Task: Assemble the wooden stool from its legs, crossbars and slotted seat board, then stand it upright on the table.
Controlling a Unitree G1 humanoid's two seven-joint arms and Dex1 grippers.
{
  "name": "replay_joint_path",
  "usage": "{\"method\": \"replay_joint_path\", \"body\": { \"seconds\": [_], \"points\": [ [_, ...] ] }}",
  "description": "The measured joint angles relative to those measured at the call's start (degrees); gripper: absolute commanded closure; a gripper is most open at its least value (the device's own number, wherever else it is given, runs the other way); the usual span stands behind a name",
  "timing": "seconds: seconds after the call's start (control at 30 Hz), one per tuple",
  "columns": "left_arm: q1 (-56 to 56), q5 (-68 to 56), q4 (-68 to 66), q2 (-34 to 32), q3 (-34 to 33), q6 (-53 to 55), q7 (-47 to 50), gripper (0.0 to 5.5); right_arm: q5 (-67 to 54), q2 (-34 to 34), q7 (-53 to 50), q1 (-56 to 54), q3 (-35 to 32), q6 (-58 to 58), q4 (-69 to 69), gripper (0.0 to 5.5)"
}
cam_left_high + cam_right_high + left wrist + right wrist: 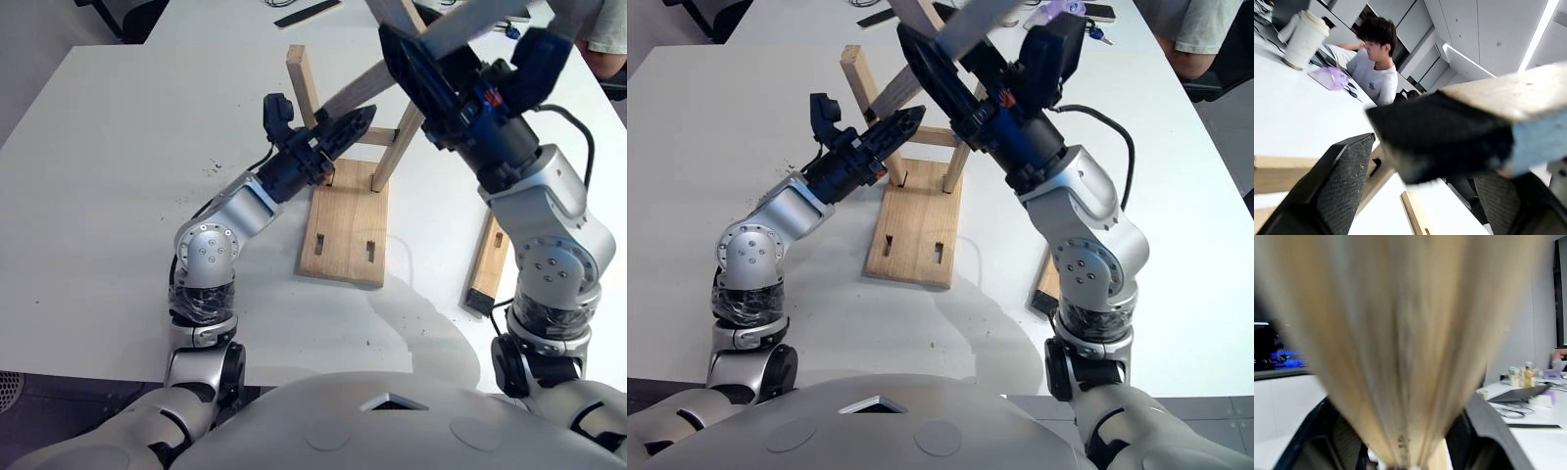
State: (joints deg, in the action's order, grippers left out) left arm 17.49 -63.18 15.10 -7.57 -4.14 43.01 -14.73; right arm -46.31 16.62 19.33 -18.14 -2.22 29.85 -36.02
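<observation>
The slotted seat board [345, 230] lies flat on the white table. One leg frame stands in its far slots: two legs [302, 83] joined by a crossbar [377, 137]. My right gripper [407, 59] is shut on another wooden leg [358, 90], held slanting above that frame. The leg's black-capped lower end [1449, 132] sits at my left gripper [361, 119], whose fingers [1342, 186] stand apart on either side of it. In the right wrist view the held leg [1400, 357] runs between the fingers.
A loose leg [487, 257] lies on the table at the right, beside my right arm. A person sits at the far right corner [1205, 29]. Small items and a paper cup [1303, 39] stand on the far table.
</observation>
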Motion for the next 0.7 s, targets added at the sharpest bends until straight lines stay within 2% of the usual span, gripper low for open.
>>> {"method": "replay_joint_path", "body": {
  "seconds": [0.2,0.33,0.47,0.57,0.7],
  "points": [
    [-0.23,4.15,0.79,-3.59,0.63,0.17,-3.61,2.14,-2.72,2.86,0.55,0.58,-1.51,1.66,-1.45,3.47],
    [-7.83,19.52,2.86,-17.60,7.08,-6.93,-16.97,2.14,-9.17,9.39,1.12,0.18,-7.56,5.37,-1.99,3.47],
    [-14.65,32.39,-3.16,-25.84,10.10,-16.49,-24.75,2.14,-18.82,18.79,6.89,1.15,-12.25,9.95,-5.12,3.47],
    [-14.31,38.16,-8.92,-25.70,10.70,-22.75,-26.21,2.14,-21.27,25.06,13.77,7.51,-12.94,13.04,-7.85,3.47],
    [-13.60,43.04,-13.35,-24.95,11.57,-27.84,-26.62,2.14,-15.77,29.71,22.34,15.91,-9.58,13.05,-9.96,3.47]
  ]
}}
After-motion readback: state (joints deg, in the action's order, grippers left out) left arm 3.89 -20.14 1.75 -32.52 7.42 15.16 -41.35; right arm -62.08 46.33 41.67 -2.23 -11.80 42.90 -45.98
